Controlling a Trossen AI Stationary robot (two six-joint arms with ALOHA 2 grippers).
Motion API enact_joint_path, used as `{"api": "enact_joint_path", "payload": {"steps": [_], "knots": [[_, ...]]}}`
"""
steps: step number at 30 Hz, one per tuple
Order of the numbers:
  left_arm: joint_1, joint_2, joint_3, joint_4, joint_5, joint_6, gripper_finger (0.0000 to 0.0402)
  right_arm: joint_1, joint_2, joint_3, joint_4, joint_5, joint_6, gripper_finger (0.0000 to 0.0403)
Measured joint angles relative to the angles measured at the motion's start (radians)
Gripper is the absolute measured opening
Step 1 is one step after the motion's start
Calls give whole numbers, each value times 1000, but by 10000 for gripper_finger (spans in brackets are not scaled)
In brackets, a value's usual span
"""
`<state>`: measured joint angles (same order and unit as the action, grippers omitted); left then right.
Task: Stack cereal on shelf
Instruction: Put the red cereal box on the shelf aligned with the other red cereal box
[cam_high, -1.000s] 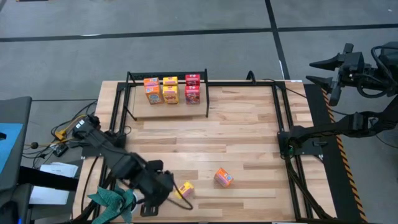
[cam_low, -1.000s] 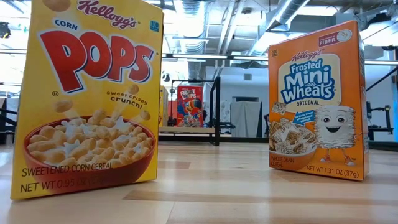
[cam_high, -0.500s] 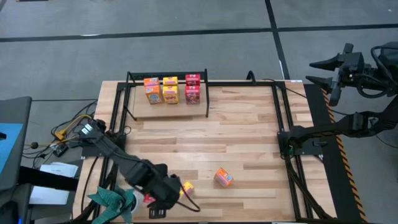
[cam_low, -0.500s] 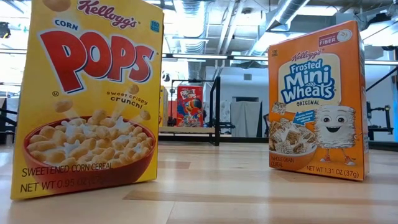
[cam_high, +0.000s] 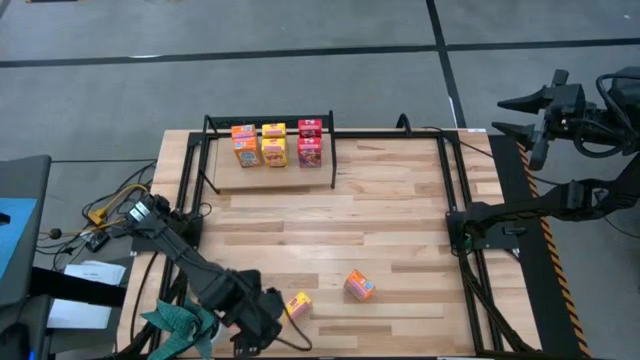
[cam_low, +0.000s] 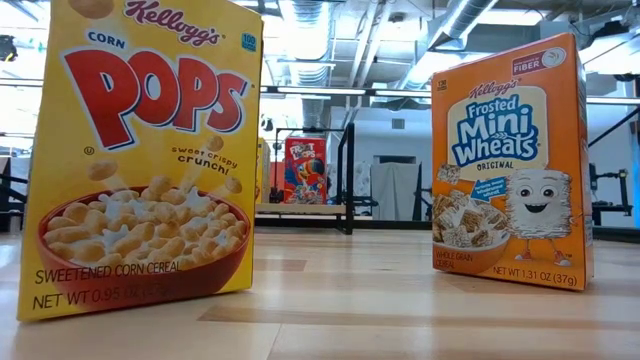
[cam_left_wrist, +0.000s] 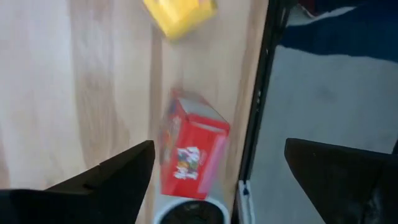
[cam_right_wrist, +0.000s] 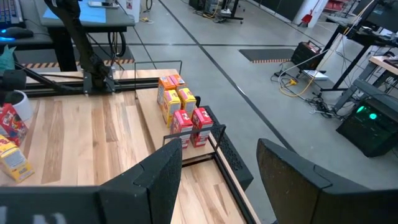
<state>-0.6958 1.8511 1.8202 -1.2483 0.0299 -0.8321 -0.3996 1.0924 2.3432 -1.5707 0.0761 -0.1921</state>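
High view: left gripper (cam_high: 250, 325) low at the table's (cam_high: 400, 220) near edge, yellow box (cam_high: 297, 304) just beside it, orange box (cam_high: 359, 285) farther on. Shelf (cam_high: 262, 172) at the far edge, well apart, holding orange, yellow and red cereal boxes (cam_high: 274, 145). Right gripper (cam_high: 520, 115) parked off the table's far right corner.

Low view: Corn Pops box (cam_low: 140, 155) and Mini-Wheats box (cam_low: 510, 165) upright; shelf distant between them.

Left wrist view: fingers (cam_left_wrist: 112, 177) spread wide, empty; red box (cam_left_wrist: 189, 146) lying between them, untouched, by the table edge.

Right wrist view: fingers (cam_right_wrist: 158, 171) apart, empty; shelf ahead.
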Motion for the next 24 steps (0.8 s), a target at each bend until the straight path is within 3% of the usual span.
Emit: {"api": "enact_joint_path", "payload": {"steps": [8,13,24], "knots": [[-80,1,-111,62,0,-120,348,0,0,0,0,0,0,232],[-101,0,-146,60,-79,-112,348,0,0,0,0,0,0,232],[-106,0,-266,216,-46,-48,348,0,0,0,0,0,1,232]]}}
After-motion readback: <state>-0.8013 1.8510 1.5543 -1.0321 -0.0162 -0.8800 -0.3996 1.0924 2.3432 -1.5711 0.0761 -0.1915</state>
